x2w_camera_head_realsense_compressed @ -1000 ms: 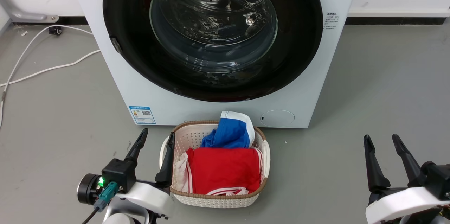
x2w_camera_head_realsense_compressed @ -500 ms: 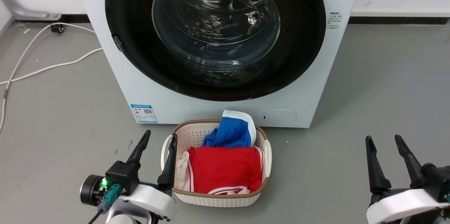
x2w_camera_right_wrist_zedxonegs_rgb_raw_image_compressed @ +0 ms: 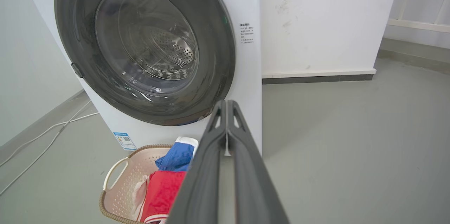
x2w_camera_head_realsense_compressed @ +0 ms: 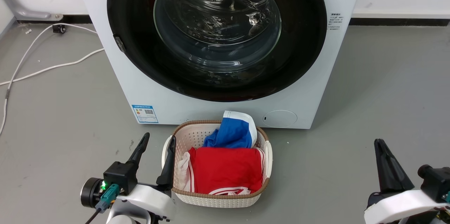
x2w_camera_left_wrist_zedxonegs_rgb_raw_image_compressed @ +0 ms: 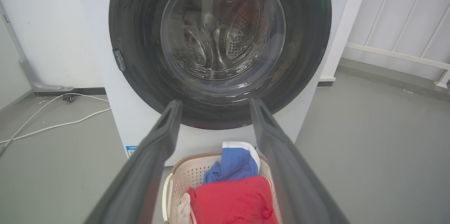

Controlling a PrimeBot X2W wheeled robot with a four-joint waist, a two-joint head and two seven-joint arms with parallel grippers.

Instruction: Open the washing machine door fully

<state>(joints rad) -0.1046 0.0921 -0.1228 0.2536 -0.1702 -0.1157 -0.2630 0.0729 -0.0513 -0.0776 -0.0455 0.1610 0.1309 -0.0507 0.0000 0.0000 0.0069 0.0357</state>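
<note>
Head camera looks down, wrists look low forward; all share the washing machine (x2w_camera_head_realsense_compressed: 197, 109).

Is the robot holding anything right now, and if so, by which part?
Nothing is held. The left tool is open and empty near the basket; the right tool is shut on air. Neither touches the door.

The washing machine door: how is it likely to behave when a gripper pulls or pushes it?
The washing machine door looks glossy, so a grip on its face would probably slip. It appears rigid and should swing as one piece. Its bulging glass window is likely fragile to knocks.
</note>
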